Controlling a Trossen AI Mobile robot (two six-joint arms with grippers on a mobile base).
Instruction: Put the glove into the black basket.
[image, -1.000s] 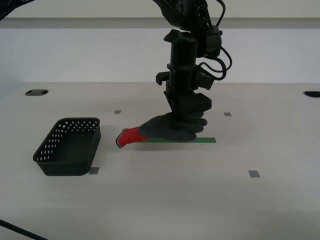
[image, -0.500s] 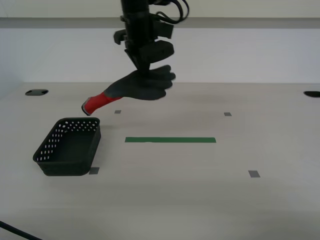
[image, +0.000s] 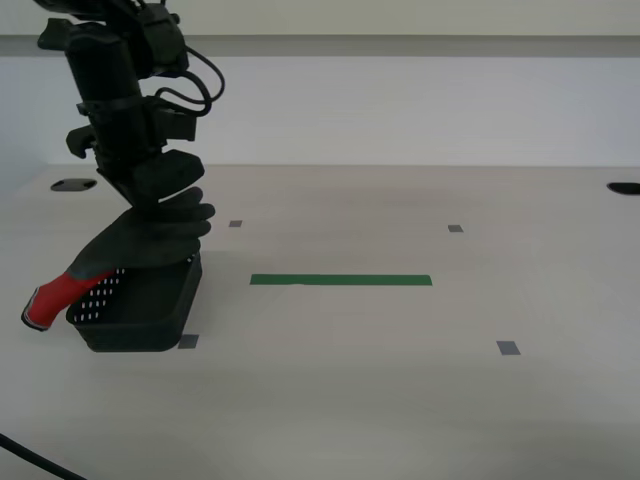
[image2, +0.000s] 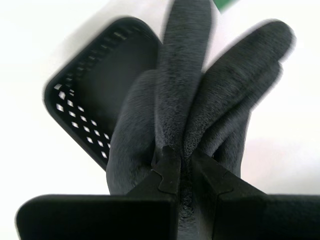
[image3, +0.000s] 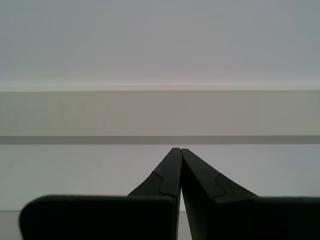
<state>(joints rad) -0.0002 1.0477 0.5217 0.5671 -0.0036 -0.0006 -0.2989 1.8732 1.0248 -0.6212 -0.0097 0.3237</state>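
Observation:
My second gripper (image: 150, 205) is shut on the glove (image: 140, 243) and holds it just above the black basket (image: 150, 310), at the exterior view's left. The glove's dark fingers hang over the basket's far side. Its red cuff (image: 58, 295) droops past the basket's left edge, near the table. In the second wrist view the gripper (image2: 181, 156) pinches the glove (image2: 185, 110) with the basket (image2: 100, 95) below it. My first gripper (image3: 180, 152) is shut and empty, facing a blank wall; it does not show in the exterior view.
A green tape strip (image: 340, 280) lies on the pale table (image: 400, 400) to the right of the basket. Small grey tape squares (image: 508, 348) mark the table. Dark holes (image: 72, 185) sit at the table's far corners.
My second gripper has carried the glove up off the green strip, leftward across the table, and down over the basket. The basket has not moved.

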